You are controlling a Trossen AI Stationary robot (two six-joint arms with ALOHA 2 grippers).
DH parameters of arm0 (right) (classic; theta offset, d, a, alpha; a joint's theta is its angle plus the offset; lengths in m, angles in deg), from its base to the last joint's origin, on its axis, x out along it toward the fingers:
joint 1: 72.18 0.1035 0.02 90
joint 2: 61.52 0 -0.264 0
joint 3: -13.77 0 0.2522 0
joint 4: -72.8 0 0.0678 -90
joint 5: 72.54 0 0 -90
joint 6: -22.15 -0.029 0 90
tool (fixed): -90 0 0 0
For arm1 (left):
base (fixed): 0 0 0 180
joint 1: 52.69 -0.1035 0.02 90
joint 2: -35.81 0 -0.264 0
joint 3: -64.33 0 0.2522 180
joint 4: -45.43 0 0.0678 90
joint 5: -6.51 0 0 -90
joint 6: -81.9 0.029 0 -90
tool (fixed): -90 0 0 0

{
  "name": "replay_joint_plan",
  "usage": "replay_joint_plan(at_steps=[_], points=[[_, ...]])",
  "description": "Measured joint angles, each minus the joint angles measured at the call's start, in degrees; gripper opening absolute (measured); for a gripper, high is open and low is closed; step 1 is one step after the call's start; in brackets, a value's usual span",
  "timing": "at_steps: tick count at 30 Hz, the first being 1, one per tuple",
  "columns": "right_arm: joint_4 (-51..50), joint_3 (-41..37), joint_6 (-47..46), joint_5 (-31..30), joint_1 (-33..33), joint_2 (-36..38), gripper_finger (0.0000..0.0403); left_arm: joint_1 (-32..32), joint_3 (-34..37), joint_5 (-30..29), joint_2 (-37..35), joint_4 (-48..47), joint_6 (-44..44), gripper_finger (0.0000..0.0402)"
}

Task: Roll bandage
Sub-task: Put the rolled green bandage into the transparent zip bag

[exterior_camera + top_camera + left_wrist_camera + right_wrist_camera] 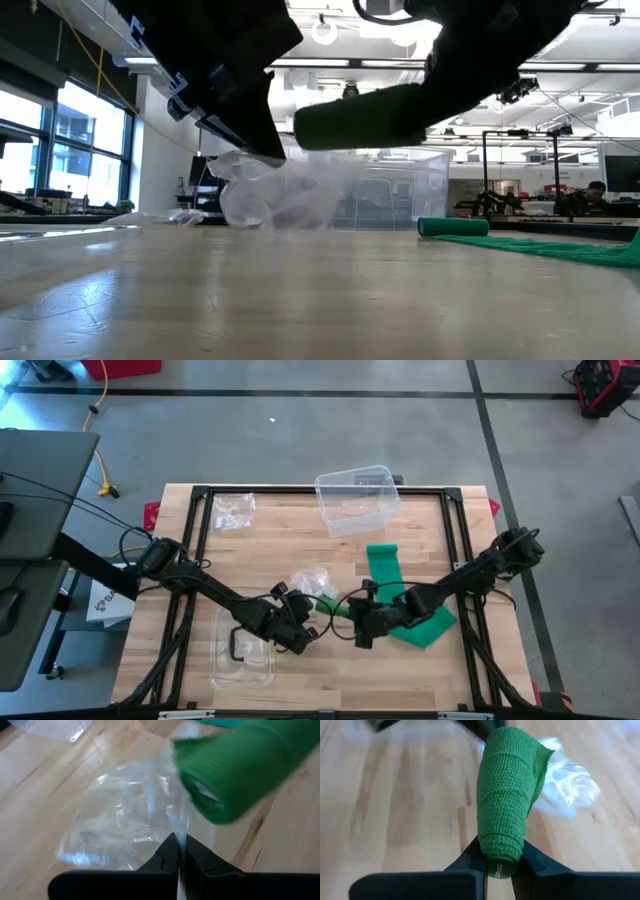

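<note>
- We hold the rolled green bandage [506, 805] in the right gripper [501, 862], jaws pinched on one end of the roll, so the roll sticks straight out from the fingertips along the gripper's own line.
- In the low view the bandage roll [365, 117] hangs clear of the wooden table [300, 290], lying nearly level with its free end aimed at the left arm.
- We keep the left gripper [180, 862] pressed together on a thin edge of the clear plastic bag [125, 815], which trails away from the fingers over the table.
- From the left gripper, the roll's open end [205, 795] sits just beyond and slightly to one side of the pinched film, very near the bag but, as far as we can tell, not inside it.
- From above, both grippers meet near the table's middle, the left gripper [290, 622] and the right gripper [362, 622] facing each other with the roll [335, 606] between them.
- The roll's long axis runs roughly from one gripper to the other, so we judge that any transfer or bagging depends on lining that axis up with the bag's mouth.
- A second unrolled green bandage [405, 595] lies flat on the table under the right arm.
</note>
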Motion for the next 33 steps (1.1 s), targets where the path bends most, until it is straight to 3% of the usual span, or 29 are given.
replay_joint_plan(at_steps=[10,15,22,28,33], points=[[2.34,0.02,6.46,0.68,2.14,-0.05,0.0033,-0.76,-0.04,0.43,-0.07,3.31,2.72,0.0],[-0.6,0.04,0.23,1.89,-0.25,-0.07,0.0033,-0.37,-0.04,0.04,-0.11,4.78,6.52,0.0],[-6.37,0.04,-5.95,2.1,-2.3,-0.07,0.0033,1.0,-0.04,-4.89,-0.11,7.72,10.31,0.0],[-0.75,0.03,-4.41,1.97,-2.49,-0.09,0.0033,0.75,-0.04,-4.15,-0.16,13.71,16.01,0.0],[1.5,0.82,-12.72,-0.54,-4.53,-0.11,0.0033,-0.09,-0.04,-1.83,-0.22,19.92,19.52,0.0]])
